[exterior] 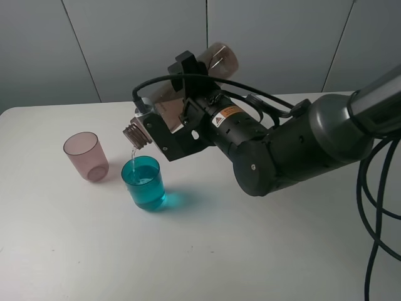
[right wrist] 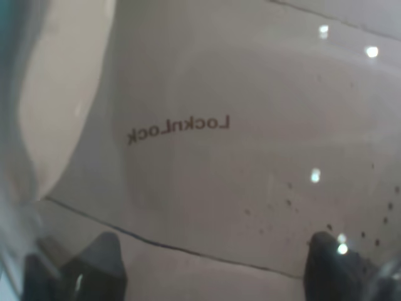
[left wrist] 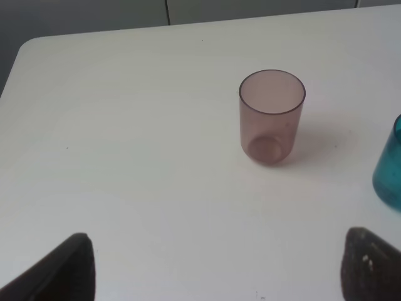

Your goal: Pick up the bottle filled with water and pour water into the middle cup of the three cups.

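Right claw (exterior: 174, 106) is clenching the tilted bottle (exterior: 138, 134) at mid-body, its neck pouring into the middle cup (exterior: 144, 182) on the worktop (exterior: 75, 251); the smooth thin plastic is likely slippery and squashable, so grip gently; left claw (left wrist: 219, 276) is gaping, empty.

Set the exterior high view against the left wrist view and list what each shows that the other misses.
Only exterior high: the right gripper clamped on the tilted bottle, a thin stream of water falling from its neck into the middle cup, and the right arm. Only left wrist: the left gripper, its two fingertips spread wide with nothing between them. Both: the pink cup standing upright, the white table, and the middle cup, though the left wrist view catches just its edge.
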Robot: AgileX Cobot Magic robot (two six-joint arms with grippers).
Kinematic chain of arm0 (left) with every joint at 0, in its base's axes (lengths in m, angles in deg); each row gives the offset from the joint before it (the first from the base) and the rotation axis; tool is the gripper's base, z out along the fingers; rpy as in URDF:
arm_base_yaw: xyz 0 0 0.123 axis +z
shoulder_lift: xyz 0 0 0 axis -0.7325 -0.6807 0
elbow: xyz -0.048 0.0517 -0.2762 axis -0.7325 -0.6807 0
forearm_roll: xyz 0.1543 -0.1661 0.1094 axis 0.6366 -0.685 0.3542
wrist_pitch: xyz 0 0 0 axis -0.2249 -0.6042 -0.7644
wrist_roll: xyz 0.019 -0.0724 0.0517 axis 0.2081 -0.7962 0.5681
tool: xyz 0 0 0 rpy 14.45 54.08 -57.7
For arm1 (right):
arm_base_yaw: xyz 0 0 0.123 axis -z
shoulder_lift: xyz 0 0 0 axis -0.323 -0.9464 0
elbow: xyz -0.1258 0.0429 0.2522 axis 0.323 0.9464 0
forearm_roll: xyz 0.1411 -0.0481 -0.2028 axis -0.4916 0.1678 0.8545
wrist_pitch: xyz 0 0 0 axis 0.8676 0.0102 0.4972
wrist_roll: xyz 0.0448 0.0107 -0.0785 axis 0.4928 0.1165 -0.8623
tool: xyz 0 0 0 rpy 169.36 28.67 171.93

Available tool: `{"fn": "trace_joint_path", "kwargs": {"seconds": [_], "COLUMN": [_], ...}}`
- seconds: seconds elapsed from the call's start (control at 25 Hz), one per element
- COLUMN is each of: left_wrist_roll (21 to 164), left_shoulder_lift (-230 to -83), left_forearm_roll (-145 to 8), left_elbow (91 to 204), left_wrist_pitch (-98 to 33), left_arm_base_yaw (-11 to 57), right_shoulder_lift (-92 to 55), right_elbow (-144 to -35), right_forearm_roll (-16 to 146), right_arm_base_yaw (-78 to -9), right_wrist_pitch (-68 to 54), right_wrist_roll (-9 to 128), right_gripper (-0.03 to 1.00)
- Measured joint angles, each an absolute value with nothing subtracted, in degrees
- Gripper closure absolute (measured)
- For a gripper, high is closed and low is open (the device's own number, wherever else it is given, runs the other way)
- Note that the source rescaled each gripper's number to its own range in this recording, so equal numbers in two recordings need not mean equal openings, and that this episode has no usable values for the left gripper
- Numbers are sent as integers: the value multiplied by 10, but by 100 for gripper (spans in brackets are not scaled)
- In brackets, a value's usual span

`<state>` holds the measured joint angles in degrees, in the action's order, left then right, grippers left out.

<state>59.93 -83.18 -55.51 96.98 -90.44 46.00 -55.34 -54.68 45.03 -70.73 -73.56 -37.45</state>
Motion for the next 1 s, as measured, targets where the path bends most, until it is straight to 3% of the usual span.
{"fn": "trace_joint_path", "kwargs": {"seconds": [1.0], "left_wrist_roll": [599], "left_shoulder_lift": [-832], "left_forearm_roll": [-555], "left_elbow": [970], "left_wrist_pitch": [-904], "left_arm_base_yaw": [460], "right_shoulder_lift": [-553], "right_elbow": [-547], "right_forearm_roll": [451], "right_arm_base_yaw": [-707], "right_wrist_pitch": [-734], "right_wrist_roll": [-375], "right_gripper": [92]}}
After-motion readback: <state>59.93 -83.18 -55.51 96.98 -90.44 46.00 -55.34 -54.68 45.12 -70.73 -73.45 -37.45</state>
